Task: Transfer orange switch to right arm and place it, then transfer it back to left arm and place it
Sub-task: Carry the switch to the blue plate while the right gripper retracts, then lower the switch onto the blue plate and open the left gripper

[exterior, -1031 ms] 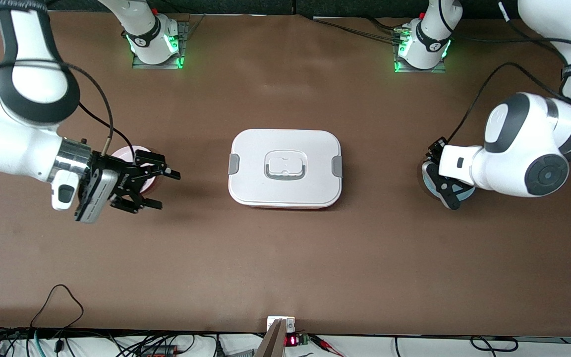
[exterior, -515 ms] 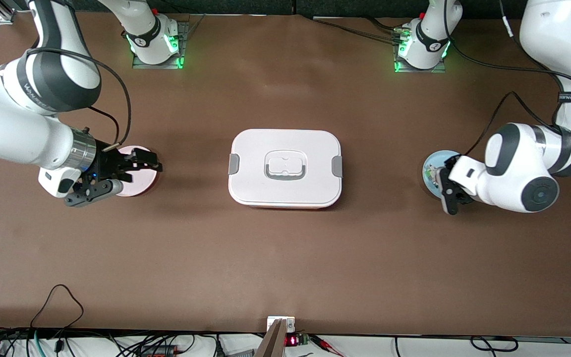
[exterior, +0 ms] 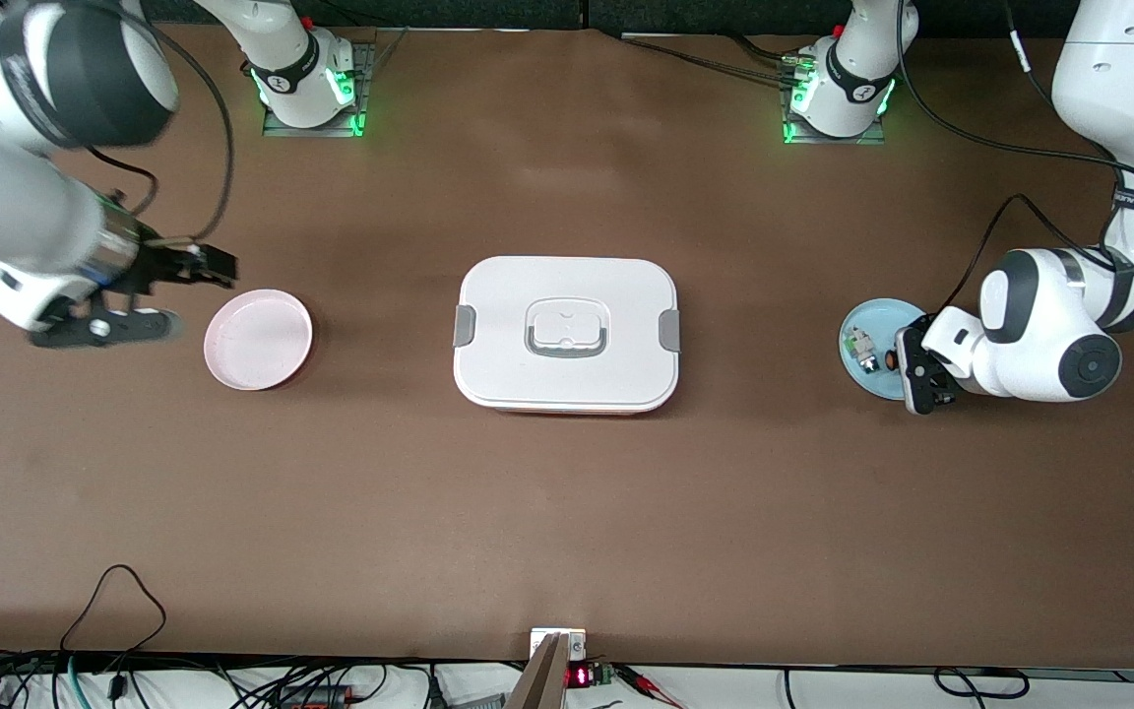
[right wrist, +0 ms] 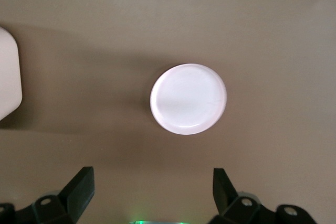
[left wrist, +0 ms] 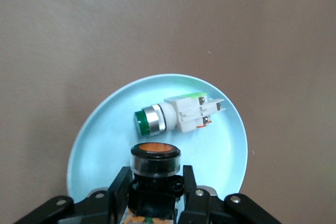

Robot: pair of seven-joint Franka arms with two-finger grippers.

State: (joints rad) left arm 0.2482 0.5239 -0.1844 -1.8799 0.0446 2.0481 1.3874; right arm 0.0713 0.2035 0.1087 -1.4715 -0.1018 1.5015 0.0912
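Right arm [exterior: 16,197] has pulled back off the pink plate [exterior: 258,338] toward its own end of the desk [exterior: 567,512]; plate now fully uncovered. Left arm [exterior: 1049,325] has shifted off the blue plate [exterior: 862,325], so more of that plate shows.

Box [exterior: 566,333] sits mid-desk, lid on, between the two plates and well apart from both. Pink plate lies toward the right arm's end, nothing on it. Blue plate lies toward the left arm's end.

Right pincer [exterior: 168,290] hangs over bare desk just beside the pink plate, fingers [right wrist: 79,187] spread wide, holding nothing. Left pincer [left wrist: 156,195] is low over the blue plate's edge, clamped on the orange switch [left wrist: 155,163]; wrist view shows black fingers either side of the switch body, orange cap facing the camera. Cannot tell whether the switch touches the plate or is raised off it.

Green switch [left wrist: 176,116] lies on its side on the blue plate, just beside the orange one, not touching it.
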